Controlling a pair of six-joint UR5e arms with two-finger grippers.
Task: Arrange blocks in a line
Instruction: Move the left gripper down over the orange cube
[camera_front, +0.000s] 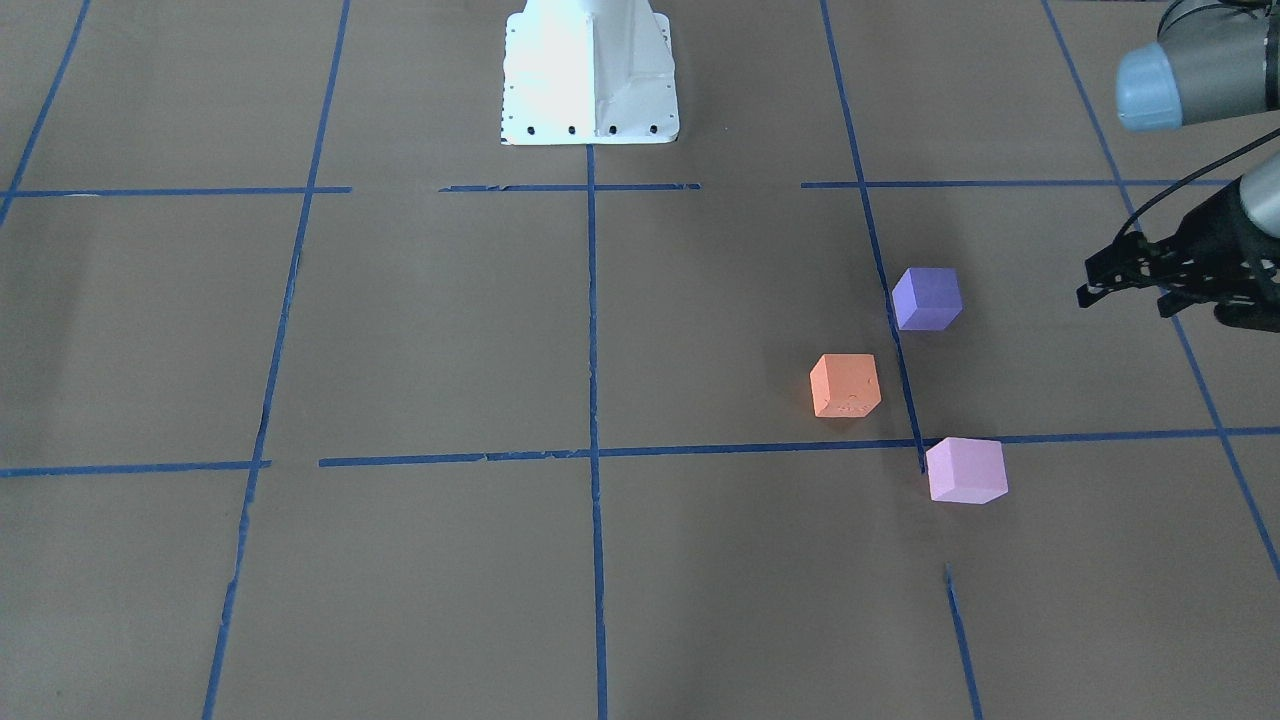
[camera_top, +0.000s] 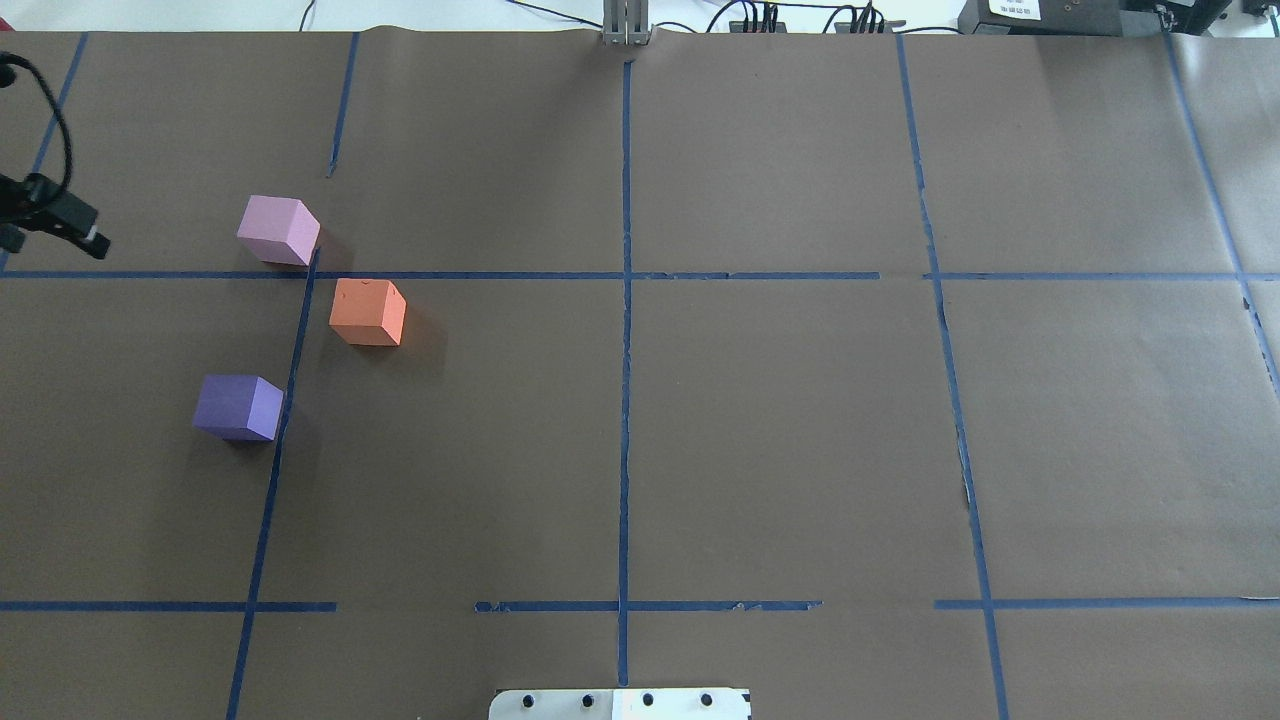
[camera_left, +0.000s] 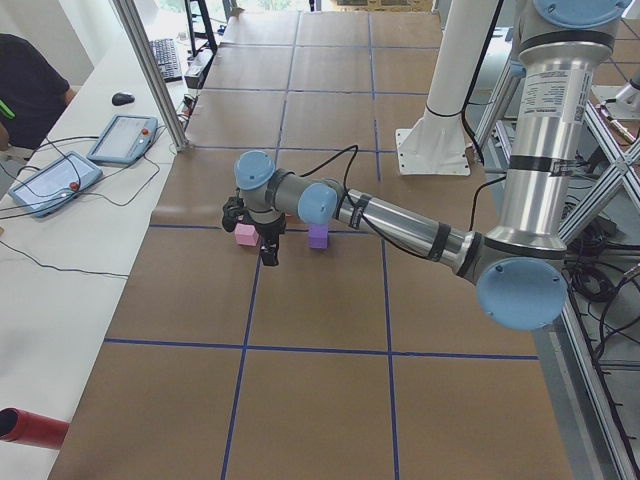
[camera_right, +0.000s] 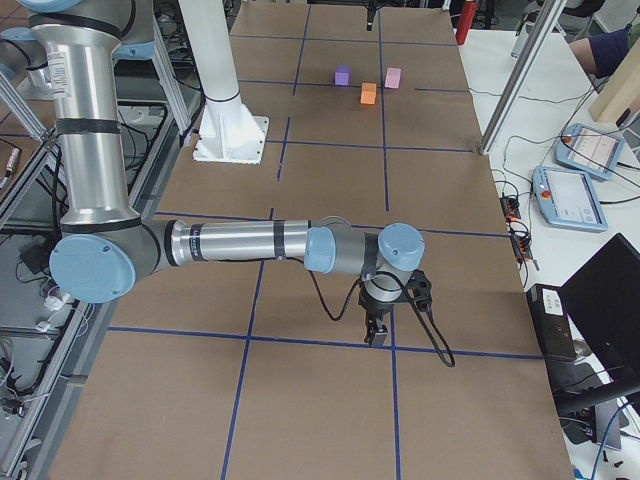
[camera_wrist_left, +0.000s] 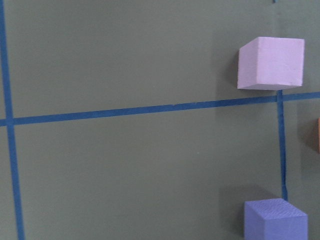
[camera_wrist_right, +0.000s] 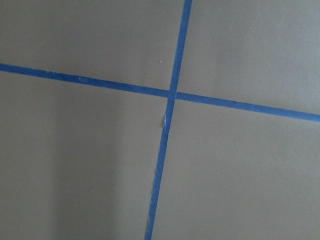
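Right of centre in the front-facing view, three blocks sit apart on the bench (camera_front: 400, 330) around a blue tape crossing (camera_front: 920, 442): the purple block (camera_front: 927, 298) uppermost, the orange block (camera_front: 845, 385) lower left of it, the pink block (camera_front: 966, 470) lowest, at the crossing. At that view's right edge the left tool (camera_front: 1090, 282) hangs clear of them, and it is spread open; the right tool (camera_right: 377, 335), low in the right side view and well away from the blocks, is equally open

The bench (camera_top: 800, 400) holds one orange block (camera_top: 367, 312), one violet block (camera_top: 238, 407) and one pink block (camera_top: 279, 230), three in all, in the overhead frame's left half, with two arms over it, the left arm (camera_left: 400, 225) and the right arm (camera_right: 240, 242), and one white pedestal (camera_front: 590, 70).
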